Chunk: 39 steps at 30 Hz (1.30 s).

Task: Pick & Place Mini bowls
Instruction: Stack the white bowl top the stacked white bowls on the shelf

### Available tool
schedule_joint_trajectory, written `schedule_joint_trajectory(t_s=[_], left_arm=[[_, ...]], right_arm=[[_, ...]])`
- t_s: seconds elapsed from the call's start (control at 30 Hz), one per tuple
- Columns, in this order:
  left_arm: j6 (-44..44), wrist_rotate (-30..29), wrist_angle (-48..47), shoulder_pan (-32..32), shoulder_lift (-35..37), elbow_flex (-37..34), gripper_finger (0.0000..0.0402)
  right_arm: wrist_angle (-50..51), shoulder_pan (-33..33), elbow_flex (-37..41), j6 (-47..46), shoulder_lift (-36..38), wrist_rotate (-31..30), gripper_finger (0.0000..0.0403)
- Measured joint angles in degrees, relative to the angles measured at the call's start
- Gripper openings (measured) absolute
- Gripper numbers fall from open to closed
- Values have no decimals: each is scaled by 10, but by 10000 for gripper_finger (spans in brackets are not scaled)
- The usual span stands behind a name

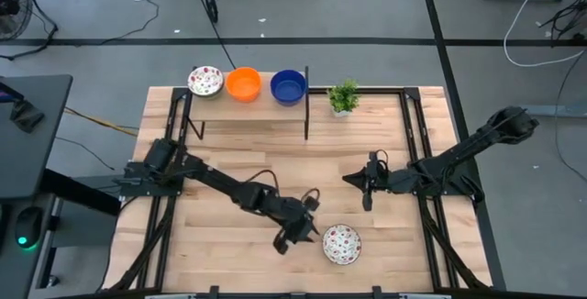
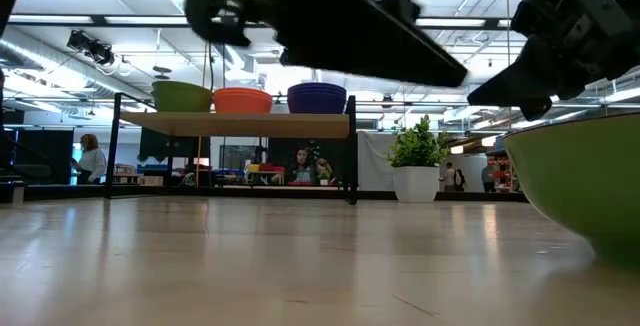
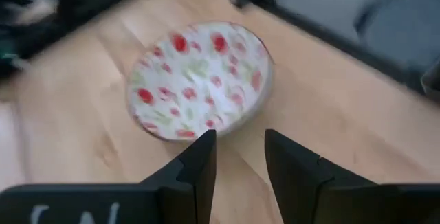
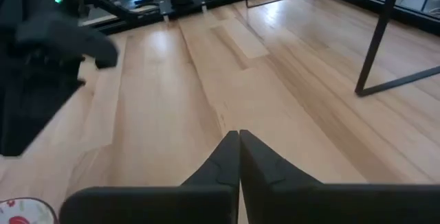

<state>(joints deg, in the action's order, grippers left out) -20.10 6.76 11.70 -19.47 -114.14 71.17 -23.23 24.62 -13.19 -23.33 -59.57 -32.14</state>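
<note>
One white floral mini bowl sits on its base on the table near the near edge; in the low view its outer wall looks green. My left gripper is just left of it, open, with its fingertips pointing at the bowl's rim from a short way off. Three more bowls stand on a raised shelf at the far side: floral, orange and blue. My right gripper hovers mid-table on the right, shut. The other bowls are in view.
A small green potted plant stands right of the shelf, whose thin black legs reach down to the table. Bare wood lies between the shelf and the two grippers. People show in the room beyond the table.
</note>
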Motion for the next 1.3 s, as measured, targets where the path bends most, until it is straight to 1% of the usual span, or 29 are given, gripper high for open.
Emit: schedule_joint_trajectory(t_s=[0.1,0.23,0.3,0.4,0.63,0.7,0.77,0.87,1.07,1.13,1.3], left_arm=[[-75,5,-71,-6,-18,37,129],[-173,1,-82,-15,-28,46,129],[-207,-4,-85,-18,-32,45,130],[-215,-16,-65,-19,-43,48,143],[-226,-32,24,-18,-66,48,208],[-249,-44,28,-18,-69,47,217],[-271,-44,48,-18,-79,48,218],[-288,-41,55,-15,-88,48,210],[-306,-36,57,-11,-113,73,177],[-305,-25,52,-9,-122,85,166],[-307,-5,27,-9,-129,103,128]], right_arm=[[-9,0,0,1,0,2,9],[-16,0,0,3,0,13,9],[-18,1,0,4,0,17,9],[-22,2,0,4,0,17,7],[-29,1,0,9,0,17,9],[-30,1,0,9,0,17,8],[-28,1,0,9,0,17,8],[-28,1,0,9,0,17,10],[-26,1,0,9,0,17,10],[-26,1,0,9,0,17,10],[-25,1,0,9,0,20,10]])
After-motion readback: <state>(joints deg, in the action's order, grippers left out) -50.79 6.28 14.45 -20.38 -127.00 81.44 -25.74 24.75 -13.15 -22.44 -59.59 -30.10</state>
